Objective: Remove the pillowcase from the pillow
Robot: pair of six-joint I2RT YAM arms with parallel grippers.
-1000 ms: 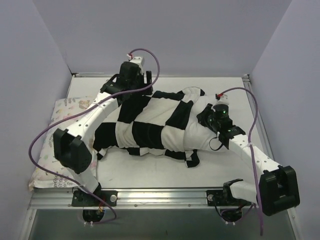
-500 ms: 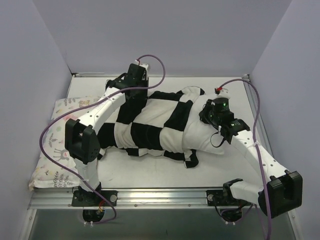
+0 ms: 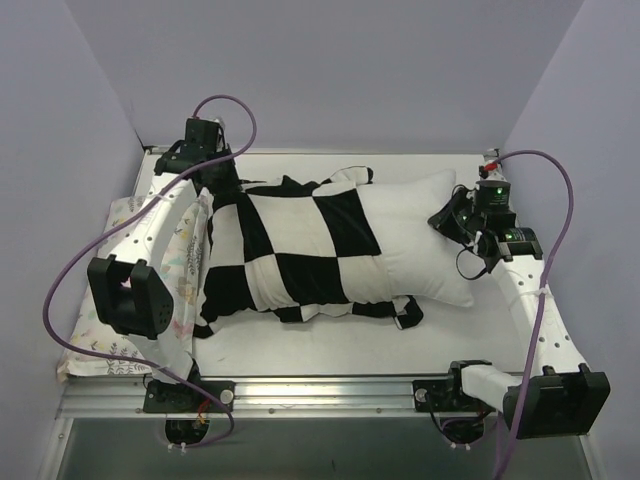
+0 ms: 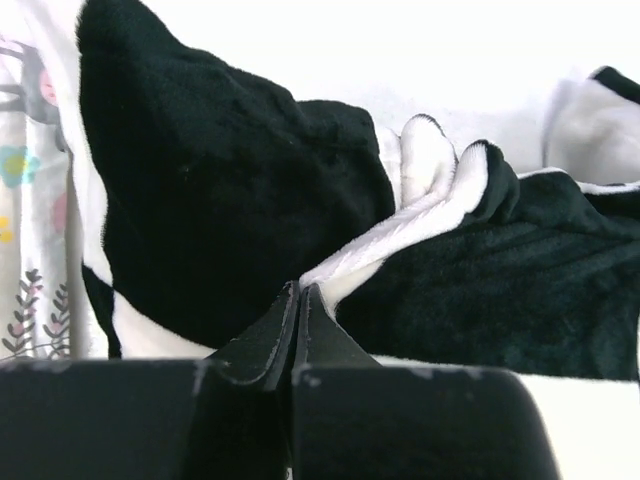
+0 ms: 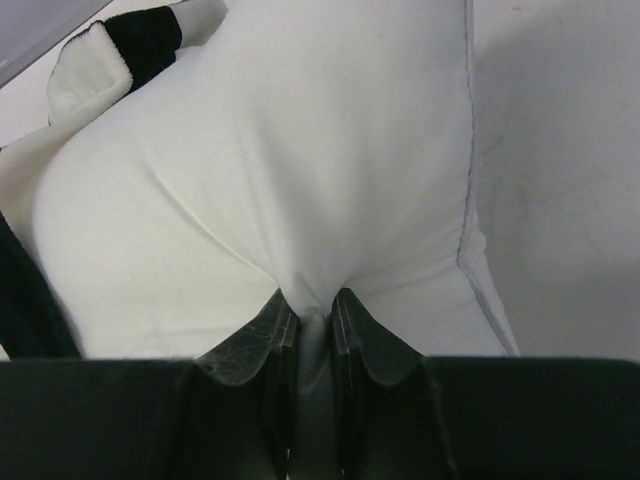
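Observation:
The black and white checkered pillowcase [image 3: 290,250] lies across the middle of the table and covers the left part of the plain white pillow [image 3: 420,250]. The pillow's right end sticks out bare. My left gripper [image 3: 210,187] is at the far left back corner of the pillowcase. In the left wrist view its jaws [image 4: 298,292] are shut on a white hem of the pillowcase [image 4: 200,200]. At the pillow's right end, my right gripper [image 3: 452,222] is shut, pinching a fold of the pillow [image 5: 280,160] between its fingertips [image 5: 308,300].
A pastel floral pillow [image 3: 120,290] lies along the left side under the left arm, and its print shows in the left wrist view [image 4: 30,200]. Purple-grey walls close in the left, back and right. A metal rail [image 3: 320,390] runs along the near edge.
The left gripper has shut on the pillowcase. The right arm has drawn the pillow to the right, so more bare white pillow shows.

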